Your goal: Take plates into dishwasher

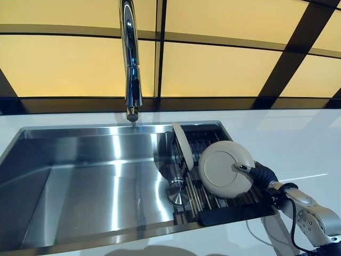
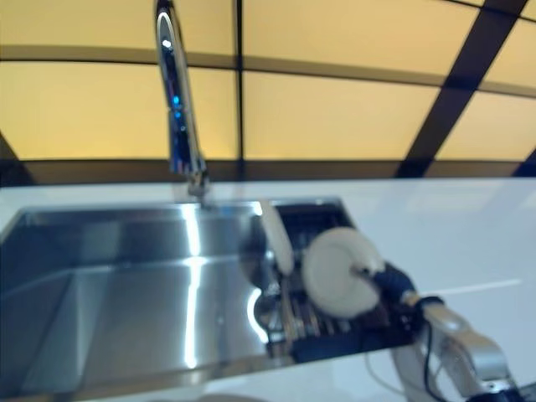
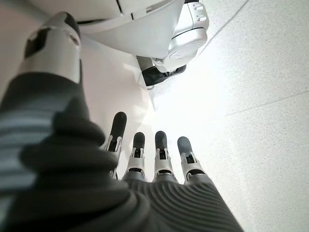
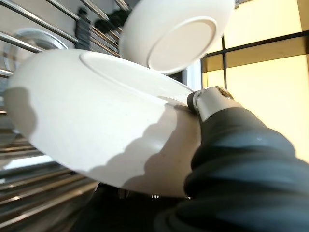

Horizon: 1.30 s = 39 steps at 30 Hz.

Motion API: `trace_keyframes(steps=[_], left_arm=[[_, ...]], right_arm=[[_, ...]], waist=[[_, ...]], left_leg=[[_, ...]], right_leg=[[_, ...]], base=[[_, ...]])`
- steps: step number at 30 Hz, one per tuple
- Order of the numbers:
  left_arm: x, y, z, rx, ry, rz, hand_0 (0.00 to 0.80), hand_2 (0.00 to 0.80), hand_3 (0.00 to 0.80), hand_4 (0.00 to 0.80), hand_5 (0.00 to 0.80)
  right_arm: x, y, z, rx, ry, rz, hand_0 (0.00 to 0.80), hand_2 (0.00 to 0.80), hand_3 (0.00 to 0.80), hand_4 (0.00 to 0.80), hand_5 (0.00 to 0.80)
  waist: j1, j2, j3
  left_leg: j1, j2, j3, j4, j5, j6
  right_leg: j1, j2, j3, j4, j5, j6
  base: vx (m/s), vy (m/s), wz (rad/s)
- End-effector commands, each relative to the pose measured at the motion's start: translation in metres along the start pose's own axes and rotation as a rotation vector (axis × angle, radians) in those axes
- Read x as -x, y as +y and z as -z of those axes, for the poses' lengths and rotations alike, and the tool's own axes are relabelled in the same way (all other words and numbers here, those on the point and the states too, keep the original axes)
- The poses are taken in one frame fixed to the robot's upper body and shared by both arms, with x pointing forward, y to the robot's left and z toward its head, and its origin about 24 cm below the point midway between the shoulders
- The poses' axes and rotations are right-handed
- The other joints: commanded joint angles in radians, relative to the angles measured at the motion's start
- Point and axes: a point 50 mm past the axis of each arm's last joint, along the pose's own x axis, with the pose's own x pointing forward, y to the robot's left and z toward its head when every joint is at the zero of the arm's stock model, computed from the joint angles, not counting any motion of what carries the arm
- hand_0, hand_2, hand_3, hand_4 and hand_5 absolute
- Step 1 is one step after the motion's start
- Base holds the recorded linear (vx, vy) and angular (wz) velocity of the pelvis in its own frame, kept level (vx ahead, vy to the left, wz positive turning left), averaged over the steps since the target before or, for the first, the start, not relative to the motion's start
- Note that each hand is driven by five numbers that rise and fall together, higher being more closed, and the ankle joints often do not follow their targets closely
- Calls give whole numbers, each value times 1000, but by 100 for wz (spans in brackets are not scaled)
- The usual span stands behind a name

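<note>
A round white plate (image 1: 224, 168) leans tilted on the black drying rack (image 1: 229, 213) at the right end of the sink, its underside facing me. My right hand (image 1: 261, 173) grips its right rim; in the right wrist view the thumb (image 4: 210, 101) presses on the plate (image 4: 96, 130) while the fingers are hidden behind it. A second white plate (image 1: 183, 144) stands on edge in the rack just to the left, also seen as the plate (image 4: 178, 34) past the held one. My left hand (image 3: 159, 159) hangs over the floor with straight fingers, holding nothing.
The steel sink (image 1: 80, 186) spreads to the left of the rack, with a drain (image 1: 176, 193) by the rack's edge. A tall chrome faucet (image 1: 130, 64) rises behind it. White countertop (image 1: 298, 144) runs to the right, and yellow panels line the back.
</note>
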Motion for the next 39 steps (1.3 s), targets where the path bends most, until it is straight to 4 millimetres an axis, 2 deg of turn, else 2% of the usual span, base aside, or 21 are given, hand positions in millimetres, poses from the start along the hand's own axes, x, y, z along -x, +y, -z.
trace_keyframes(steps=[1,17,21,28,33,39], left_arm=[[-6,23,-80,-24,-260,-66,0,0,0,0,0],[-6,20,-78,-44,-242,-55,0,0,0,0,0],[-6,18,-74,-52,-237,-49,0,0,0,0,0],[-6,16,-67,-64,-221,-34,0,0,0,0,0],[-6,13,-61,-74,-209,-22,0,0,0,0,0],[-5,9,-56,-91,-197,-13,0,0,0,0,0]], right_arm=[[2,11,-67,24,-321,-59,800,800,800,800,800],[17,2,-113,0,-603,81,800,800,800,800,800],[26,-9,-125,39,-675,166,800,800,800,800,800],[54,-32,-149,154,-817,392,800,800,800,800,800],[68,-46,-152,186,-830,512,800,800,800,800,800],[81,-66,-144,180,-806,645,800,800,800,800,800]], waist=[[8,-6,-12],[-8,-3,-21],[-10,-4,-25],[-25,-3,-37],[-35,-3,-41],[-57,-4,-39]], left_leg=[[-45,-10,-22,56,-38,49],[-42,-31,-15,67,-61,70],[-40,-38,-13,66,-64,74],[-30,-49,-11,61,-71,79],[-21,-52,-5,51,-72,80],[-4,-53,8,30,-74,79]], right_leg=[[-9,-46,-4,166,-32,97],[-37,-76,25,193,17,118],[-41,-83,31,199,31,118],[-57,-93,42,219,53,119],[-62,-98,46,213,63,121],[-84,-101,52,209,84,128]], base=[[12,37,-8],[20,56,-6],[34,68,-9],[50,69,-11],[47,54,5],[38,42,-13]])
